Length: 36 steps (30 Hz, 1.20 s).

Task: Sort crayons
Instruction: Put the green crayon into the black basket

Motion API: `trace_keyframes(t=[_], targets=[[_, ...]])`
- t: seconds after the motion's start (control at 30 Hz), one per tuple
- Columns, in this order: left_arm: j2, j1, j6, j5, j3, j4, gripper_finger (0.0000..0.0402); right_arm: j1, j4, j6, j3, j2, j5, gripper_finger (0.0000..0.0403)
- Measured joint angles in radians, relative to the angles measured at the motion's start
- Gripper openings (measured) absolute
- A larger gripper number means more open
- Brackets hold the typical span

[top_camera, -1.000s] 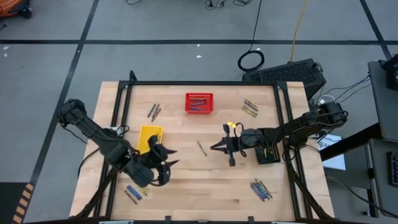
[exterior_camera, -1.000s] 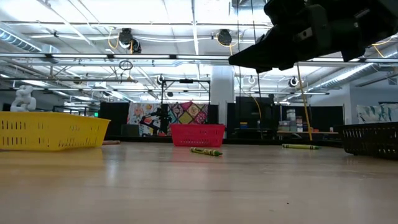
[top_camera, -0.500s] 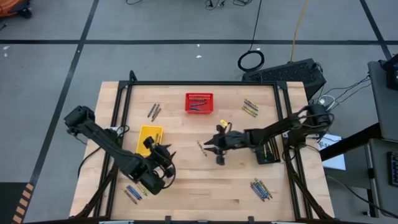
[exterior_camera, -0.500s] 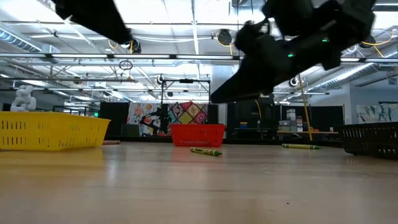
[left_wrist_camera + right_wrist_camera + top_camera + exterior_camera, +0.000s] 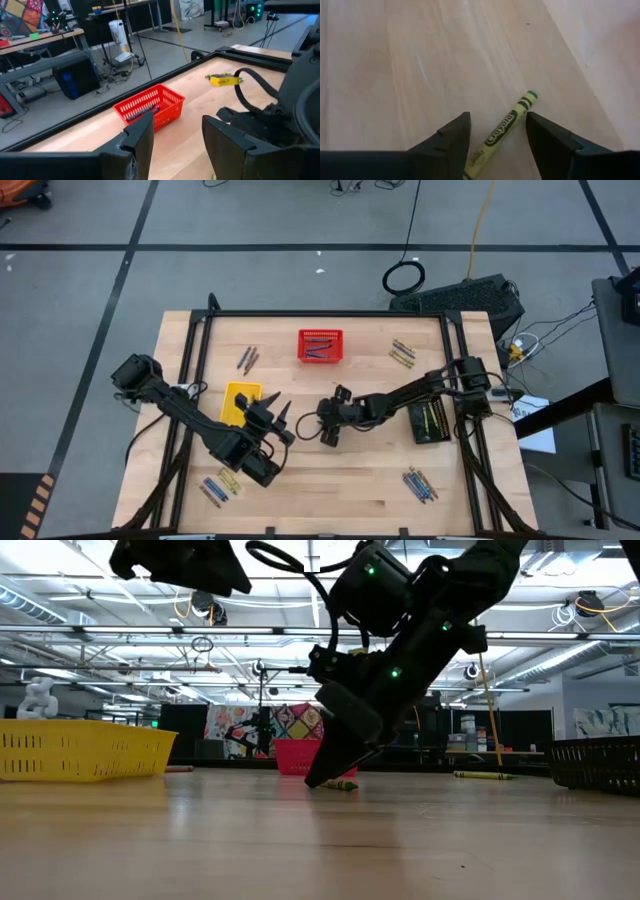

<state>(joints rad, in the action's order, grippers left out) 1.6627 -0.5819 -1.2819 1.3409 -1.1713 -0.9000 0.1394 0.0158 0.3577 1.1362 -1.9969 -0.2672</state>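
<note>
From my remote station: the right pincer (image 5: 322, 428) sits low at the centre of the wooden counter (image 5: 330, 490) in the high view, its fingers (image 5: 451, 140) spread apart on either side of a single yellow-green crayon (image 5: 503, 131) that lies flat on the wood; the wrist view shows the crayon between the two tips but not clamped by them, and in the low view the tips reach down to the board just in front of it. The left pincer (image 5: 277, 416) hangs above the counter at centre-left of the high frame, just right of the yellow basket (image 5: 240, 402), its fingers (image 5: 142, 137) parted with nothing between them. The red basket (image 5: 320, 346), upper centre, has blue crayons (image 5: 318, 343) inside. The black basket (image 5: 430, 422) stands at the right edge with yellow-green crayons (image 5: 431, 420) in it. Loose groups remain on the wood: brown-grey crayons (image 5: 247, 358) at upper left, a yellow-green cluster (image 5: 402, 353) at upper right, a mixed bunch (image 5: 419, 483) at lower right and another bunch (image 5: 217, 486) at lower left, beside the left arm
</note>
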Motion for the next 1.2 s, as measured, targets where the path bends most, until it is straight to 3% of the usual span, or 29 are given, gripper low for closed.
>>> trace_keyframes(t=[0.13,0.33,0.57,0.7,0.9,1.03,1.2], targets=[[0.000,0.000,0.057,0.002,0.000,0.024,0.0171,0.000,-0.067,0.007,0.004,-0.006,-0.010,0.0133],[0.000,0.000,0.067,0.001,0.000,0.030,0.0171,0.022,-0.256,0.016,0.003,0.008,-0.058,0.0013],[0.000,-0.010,0.067,-0.001,0.000,0.023,0.0171,0.157,-0.572,0.153,-0.009,0.210,-0.168,0.0004],[0.016,-0.010,0.068,-0.001,0.000,0.023,0.0171,0.268,-0.874,0.413,-0.003,0.393,-0.267,0.0003],[0.070,-0.010,0.066,0.004,0.000,0.025,0.0171,0.440,-1.220,0.969,-0.055,0.617,-0.261,0.0003],[0.100,-0.010,0.059,0.010,0.000,0.029,0.0171,0.519,-1.204,1.267,-0.211,0.741,-0.221,0.0003],[0.119,-0.010,0.058,0.022,0.000,0.031,0.0171,0.532,-1.108,1.494,-0.438,0.856,-0.147,0.0004]])
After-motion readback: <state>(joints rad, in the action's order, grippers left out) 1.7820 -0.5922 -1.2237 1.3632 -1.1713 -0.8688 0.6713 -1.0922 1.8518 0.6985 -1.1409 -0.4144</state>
